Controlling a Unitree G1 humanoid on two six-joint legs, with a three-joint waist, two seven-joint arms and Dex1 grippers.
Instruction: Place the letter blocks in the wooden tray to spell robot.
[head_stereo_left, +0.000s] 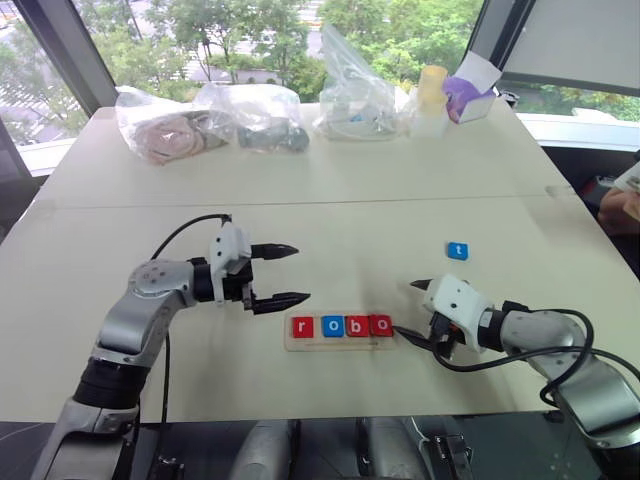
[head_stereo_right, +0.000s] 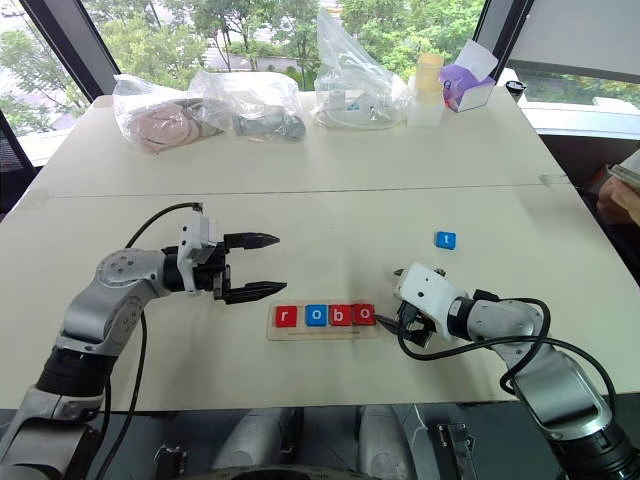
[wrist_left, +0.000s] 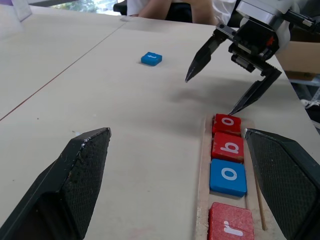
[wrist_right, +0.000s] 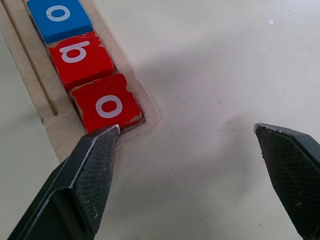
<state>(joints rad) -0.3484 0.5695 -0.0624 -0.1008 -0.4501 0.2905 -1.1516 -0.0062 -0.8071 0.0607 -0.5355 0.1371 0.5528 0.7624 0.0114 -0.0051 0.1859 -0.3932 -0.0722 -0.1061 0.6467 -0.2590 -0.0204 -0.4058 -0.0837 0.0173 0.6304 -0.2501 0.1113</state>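
Wooden tray (head_stereo_left: 340, 343), lower centre of the frame on the counter (head_stereo_left: 330, 180): four letter blocks are seated in it, red r (head_stereo_left: 303, 327), blue o (head_stereo_left: 332, 326), red b (head_stereo_left: 357, 325), red o (head_stereo_left: 381, 324). Blue t block (head_stereo_left: 457, 251) is found apart, right of centre. Left gripper (head_stereo_left: 283, 273) and right gripper (head_stereo_left: 411, 309) are recorded at either tray end, jaws wide, nothing held.

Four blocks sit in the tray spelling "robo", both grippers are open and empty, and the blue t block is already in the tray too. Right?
Not quite. The blue t block lies loose on the table, beyond the tray, as the left eye view shows. The rest holds: four blocks in the tray spell "robo", and the left gripper and right gripper are open and empty.
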